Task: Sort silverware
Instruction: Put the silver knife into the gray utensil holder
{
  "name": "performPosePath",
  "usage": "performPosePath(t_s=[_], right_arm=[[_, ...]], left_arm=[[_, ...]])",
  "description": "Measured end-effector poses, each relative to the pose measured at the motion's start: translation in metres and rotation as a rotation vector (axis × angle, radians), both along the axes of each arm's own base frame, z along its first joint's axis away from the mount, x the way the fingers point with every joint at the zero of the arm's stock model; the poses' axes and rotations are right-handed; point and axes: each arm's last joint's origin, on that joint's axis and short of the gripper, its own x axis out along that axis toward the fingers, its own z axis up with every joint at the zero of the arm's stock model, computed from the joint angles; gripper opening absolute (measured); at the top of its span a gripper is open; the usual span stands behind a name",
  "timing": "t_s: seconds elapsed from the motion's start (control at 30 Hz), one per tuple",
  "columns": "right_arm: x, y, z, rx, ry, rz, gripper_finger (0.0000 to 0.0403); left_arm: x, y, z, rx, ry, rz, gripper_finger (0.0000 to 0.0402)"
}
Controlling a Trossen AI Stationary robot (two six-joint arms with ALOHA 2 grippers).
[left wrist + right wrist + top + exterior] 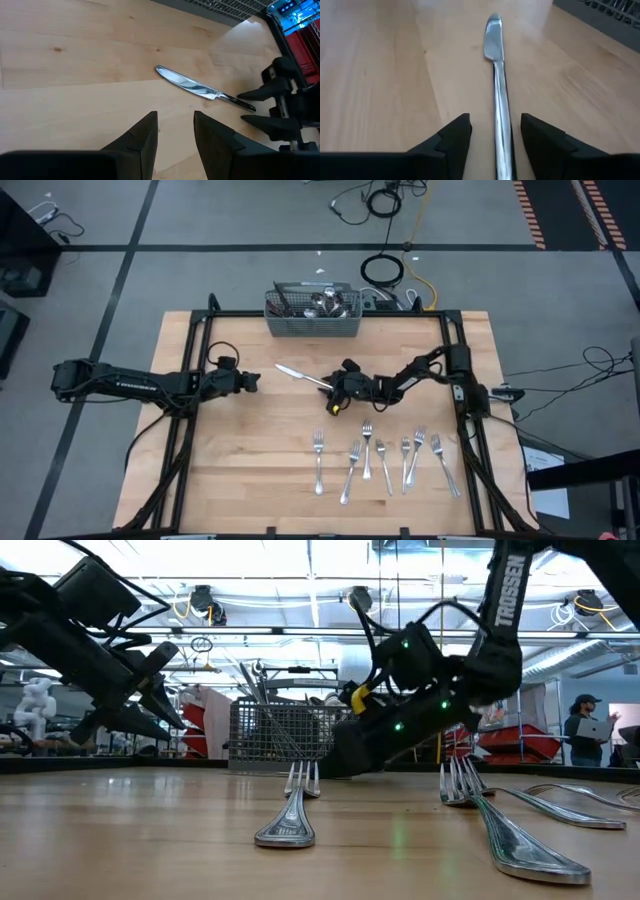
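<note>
**Knife on the wood, basket part full**

Right end effector [491, 145] has its fingers spread either side of the slim silver table knife [303, 377], which lies flat on the wooden surface [250, 470]. At twelve o'clock, the grey wire-mesh basket [312, 323] holds upright cutlery. Seven silver forks [383, 457] line five o'clock. Left end effector [175, 135] waits released at nine o'clock.

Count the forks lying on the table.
7, in a row at the near right of the table: forks,. More may hide in the basket.
</note>
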Motion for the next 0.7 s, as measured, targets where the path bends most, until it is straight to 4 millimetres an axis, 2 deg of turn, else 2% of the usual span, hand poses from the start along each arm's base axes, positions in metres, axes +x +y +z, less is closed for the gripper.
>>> performPosePath(t_s=[0.17, 0.27, 0.3, 0.47, 0.7], right_arm=[[-0.004, 0.002, -0.034, 0.058, -0.006, -0.080, 0.0165], [-0.011, 0.006, -0.045, 0.035, -0.156, -0.091, 0.0163], [-0.013, 0.008, -0.045, 0.038, -0.210, -0.091, 0.0163], [-0.016, 0.009, -0.051, 0.019, -0.255, -0.063, 0.0165], [-0.015, 0.012, -0.044, 0.078, -0.191, -0.027, 0.0155]], left_arm=[[0.000, 0.000, 0.000, 0.000, 0.000, 0.000, 0.0134], [0.000, 0.000, 0.000, 0.001, 0.001, -0.001, 0.0134], [0.000, 0.000, 0.000, 0.001, 0.001, -0.001, 0.0134], [0.000, 0.000, 0.000, 0.003, 0.004, -0.003, 0.0134], [0.000, 0.000, 0.000, -0.004, -0.002, 0.002, 0.0134]])
